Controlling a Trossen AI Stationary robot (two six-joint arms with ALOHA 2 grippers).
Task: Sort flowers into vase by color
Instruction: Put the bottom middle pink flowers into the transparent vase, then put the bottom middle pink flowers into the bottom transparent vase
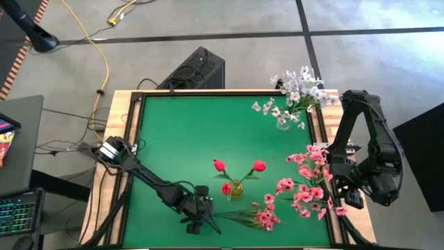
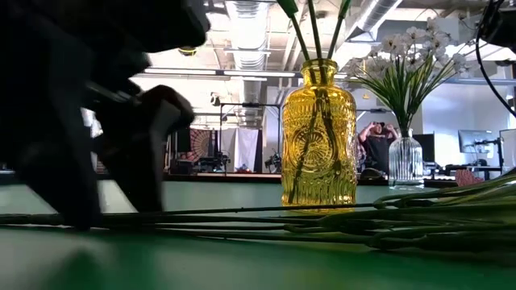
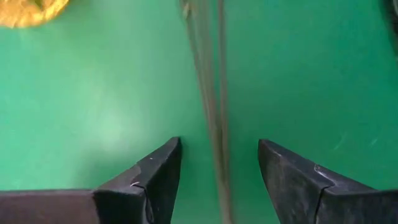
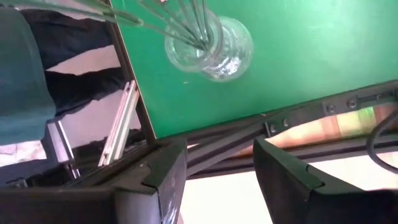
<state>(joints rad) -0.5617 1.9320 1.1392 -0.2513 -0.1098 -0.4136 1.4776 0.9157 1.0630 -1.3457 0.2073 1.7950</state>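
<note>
A pink flower spray [image 1: 265, 219] lies near the table's front edge, its green stems [image 3: 214, 124] running left. My left gripper [image 1: 207, 223] is low over the stem ends, open, one finger on each side of the stems [image 2: 322, 221] without touching them. A yellow vase [image 1: 236, 188] just beyond holds red buds [image 1: 219, 165]. At the far right a clear vase [image 4: 211, 37] holds white sprays [image 1: 300, 89]. More pink sprays [image 1: 309, 182] cluster near the right edge; what they stand in is hidden. My right gripper [image 1: 349, 198] waits open, raised over the table's right edge.
The table has a raised black frame [image 1: 128, 139] around the green mat. A black box [image 1: 198, 69] sits behind the far edge. The mat's left half [image 1: 173, 139] is bare green. A person [image 2: 379, 141] stands in the room behind.
</note>
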